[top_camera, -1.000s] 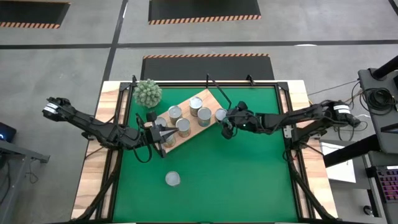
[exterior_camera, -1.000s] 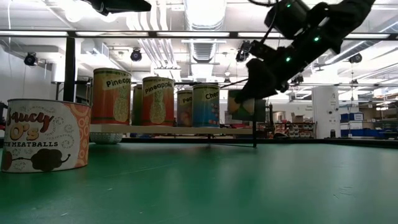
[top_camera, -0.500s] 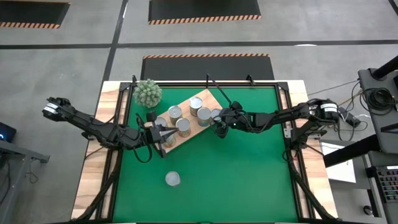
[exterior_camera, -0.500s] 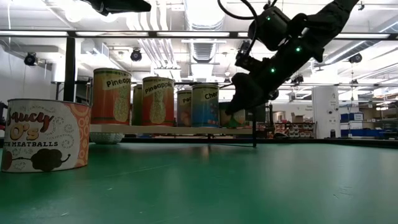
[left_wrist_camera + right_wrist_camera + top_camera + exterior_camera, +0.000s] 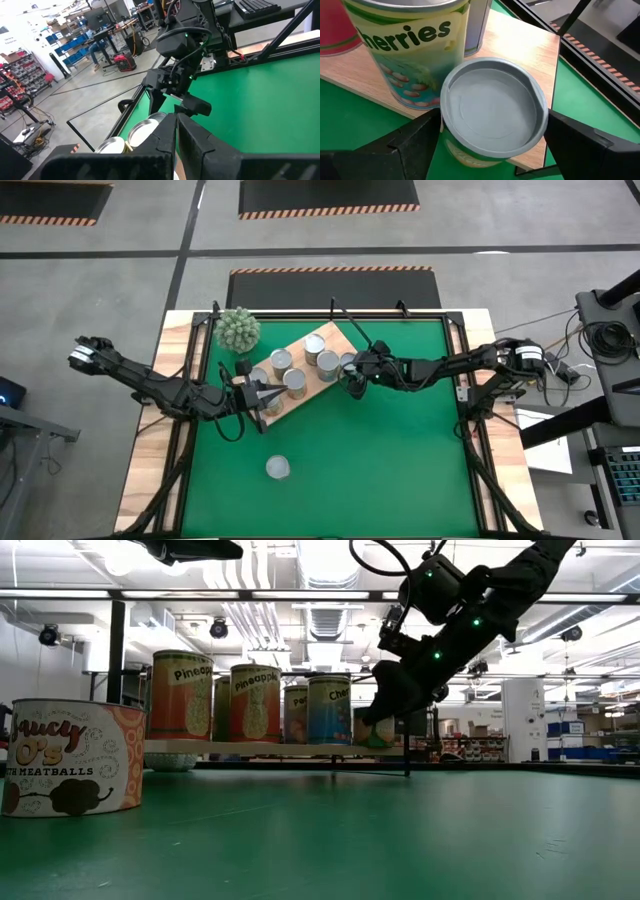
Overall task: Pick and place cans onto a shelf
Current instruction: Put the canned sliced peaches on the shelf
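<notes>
- The bench (image 5: 400,470) has a green mat on top and light wood strips along its left and right edges; around it is a grey concrete floor with black panels edged in orange stripes.
- In the low view the room behind is a big workshop with ceiling lights, pipes and blue storage bins.
- The shelf (image 5: 330,336) is a long wooden board lying slanted on the bench, with its long axis going from the bench's far middle down toward the left edge.
- A spiky green plant (image 5: 238,329) stands near the far left corner of the bench, just beside the shelf.
- Several cans (image 5: 281,362) stand upright on the shelf, silver tops up; in the low view some labels read "Pineapple".
- One can (image 5: 277,468) stands alone on the mat near the front edge, well apart from the shelf.
- The right gripper (image 5: 348,372) is at the shelf's right long edge, its fingers (image 5: 410,142) grasping a green-labelled can (image 5: 492,115), which is upright at that edge beside a "Cherries" can (image 5: 410,50).
- The left gripper (image 5: 262,393) waits over the near end of the shelf, its fingers (image 5: 197,142) clenched together and empty.
</notes>
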Action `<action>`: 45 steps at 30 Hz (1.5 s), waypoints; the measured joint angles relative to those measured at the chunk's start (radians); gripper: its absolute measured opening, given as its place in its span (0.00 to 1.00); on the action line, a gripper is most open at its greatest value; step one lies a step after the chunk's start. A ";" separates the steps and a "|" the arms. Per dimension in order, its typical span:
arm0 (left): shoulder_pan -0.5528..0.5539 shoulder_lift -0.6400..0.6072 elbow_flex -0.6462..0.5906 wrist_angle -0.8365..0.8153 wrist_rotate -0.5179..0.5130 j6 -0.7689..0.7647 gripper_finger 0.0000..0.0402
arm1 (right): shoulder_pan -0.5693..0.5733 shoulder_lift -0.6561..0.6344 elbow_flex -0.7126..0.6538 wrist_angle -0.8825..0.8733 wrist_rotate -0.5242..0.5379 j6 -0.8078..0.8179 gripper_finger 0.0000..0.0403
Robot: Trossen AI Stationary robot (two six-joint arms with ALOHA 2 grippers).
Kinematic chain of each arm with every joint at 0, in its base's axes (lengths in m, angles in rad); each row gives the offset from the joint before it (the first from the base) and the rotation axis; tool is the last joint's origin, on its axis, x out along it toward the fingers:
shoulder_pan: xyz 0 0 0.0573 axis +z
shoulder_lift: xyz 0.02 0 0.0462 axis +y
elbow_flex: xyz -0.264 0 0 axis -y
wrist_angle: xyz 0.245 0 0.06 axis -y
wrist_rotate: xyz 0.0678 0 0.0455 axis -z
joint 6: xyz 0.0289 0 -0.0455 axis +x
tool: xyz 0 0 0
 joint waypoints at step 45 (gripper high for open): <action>0.000 0.000 0.000 -0.001 0.000 0.000 0.00 | 0.039 -0.302 0.029 -0.203 -0.068 -0.034 0.81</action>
